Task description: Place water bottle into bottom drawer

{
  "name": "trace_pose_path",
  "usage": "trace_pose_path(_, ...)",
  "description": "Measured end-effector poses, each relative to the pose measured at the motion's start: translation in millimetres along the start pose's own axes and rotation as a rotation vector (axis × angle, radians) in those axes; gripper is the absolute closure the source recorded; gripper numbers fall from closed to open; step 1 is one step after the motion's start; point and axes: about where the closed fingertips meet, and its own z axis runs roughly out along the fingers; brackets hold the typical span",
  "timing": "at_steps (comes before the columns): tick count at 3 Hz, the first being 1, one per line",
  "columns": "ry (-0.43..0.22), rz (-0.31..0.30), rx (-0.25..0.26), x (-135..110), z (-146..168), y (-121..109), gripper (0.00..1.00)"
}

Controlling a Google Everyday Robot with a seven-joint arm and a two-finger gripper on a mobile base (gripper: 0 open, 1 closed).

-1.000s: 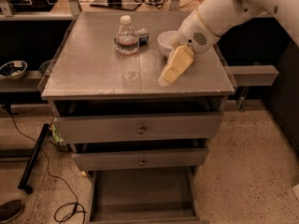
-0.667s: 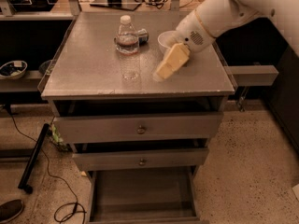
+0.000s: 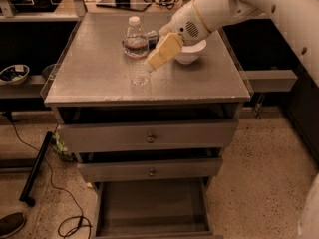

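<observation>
- On the grey table, a little left of its middle, the water bottle stands upright with its white cap on. It is well away from the drawer it is meant for.
- The claw is well above the table at the bottle's 3 o'clock, just beside its ribbed body and slanting down toward it. I judge this to be a side approach, made so the grasp can take the bottle round its middle.
- The claw is open, but I cannot tell whether it touches the bottle. The bottle's weight looks to rest on the table, so I judge nothing is lifted yet.
- A white bowl lies at the claw's 3 o'clock, partly under the arm. A swing that way could knock it.
- The bottom drawer is pulled out at the table's 6 o'clock. Its flat floor is exposed, presumably to take the bottle from above.
- The upper drawers are pushed further in, which leaves that drop clear.
- By my count there is one bottle, one bowl and one claw. There are three drawers in all, and two round knobs.
</observation>
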Motion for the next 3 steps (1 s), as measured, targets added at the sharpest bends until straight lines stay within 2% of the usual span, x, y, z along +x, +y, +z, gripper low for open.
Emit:
trace_pose_path(1,0.000,0.000,0.000,0.0,0.1,0.0,0.00)
trace_pose_path(2,-0.097,0.028,0.003,-11.8,18.4,-20.0,0.00)
trace_pose_path(3,-0.095,0.028,-0.001,-11.8,20.9,-20.0,0.00)
